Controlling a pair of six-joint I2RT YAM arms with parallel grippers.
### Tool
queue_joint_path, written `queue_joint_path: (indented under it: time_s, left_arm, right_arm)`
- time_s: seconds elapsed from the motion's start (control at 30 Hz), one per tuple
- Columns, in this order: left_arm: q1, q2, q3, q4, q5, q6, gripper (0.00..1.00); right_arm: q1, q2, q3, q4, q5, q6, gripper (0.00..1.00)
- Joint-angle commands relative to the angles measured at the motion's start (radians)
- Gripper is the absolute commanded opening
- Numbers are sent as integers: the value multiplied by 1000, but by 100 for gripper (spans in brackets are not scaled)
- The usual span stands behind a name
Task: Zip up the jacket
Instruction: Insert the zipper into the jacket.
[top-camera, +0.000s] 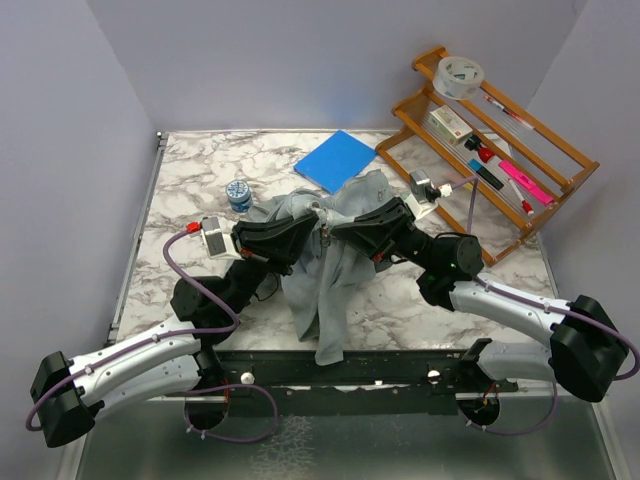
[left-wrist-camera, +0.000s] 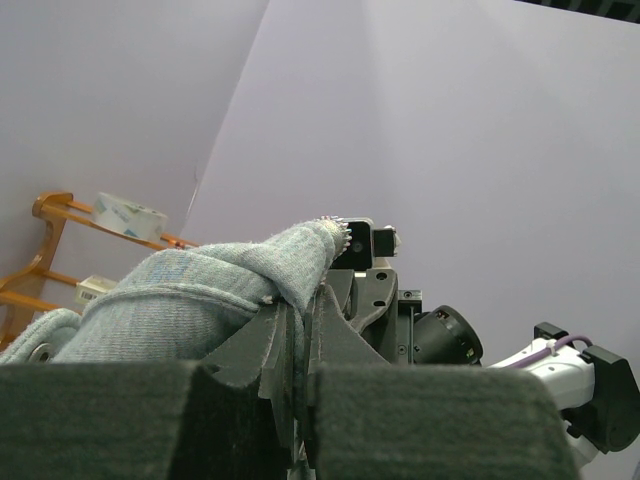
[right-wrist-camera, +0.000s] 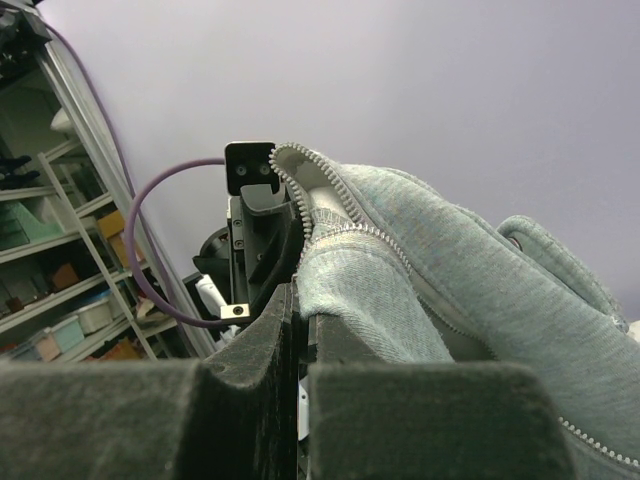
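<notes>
The light grey jacket (top-camera: 335, 265) is bunched at mid-table, its upper front lifted off the marble and a long part trailing toward the near edge. My left gripper (top-camera: 310, 233) and right gripper (top-camera: 336, 228) meet tip to tip at the raised fold. In the left wrist view the left gripper (left-wrist-camera: 296, 318) is shut on a fold of jacket (left-wrist-camera: 190, 295). In the right wrist view the right gripper (right-wrist-camera: 303, 305) is shut on the jacket (right-wrist-camera: 400, 280) at an edge lined with pale zipper teeth (right-wrist-camera: 300, 175). The zipper slider is visible in the top view.
A flat blue pad (top-camera: 335, 160) lies behind the jacket. A small blue and white jar (top-camera: 238, 194) stands just left of it. A wooden rack (top-camera: 500, 150) with a tape roll (top-camera: 459, 75) and pens occupies the back right corner.
</notes>
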Motion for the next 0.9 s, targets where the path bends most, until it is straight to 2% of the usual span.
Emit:
queue_joint_path:
  time_s: [0.0,0.87]
  left_arm:
    - [-1,-26,36,106,26,1,0]
    - [-2,30,30,132,46,-17,0]
  right_arm:
    - [8,1,-9,26,33,-3,0]
    - [7,-1,14,37,33,0,0]
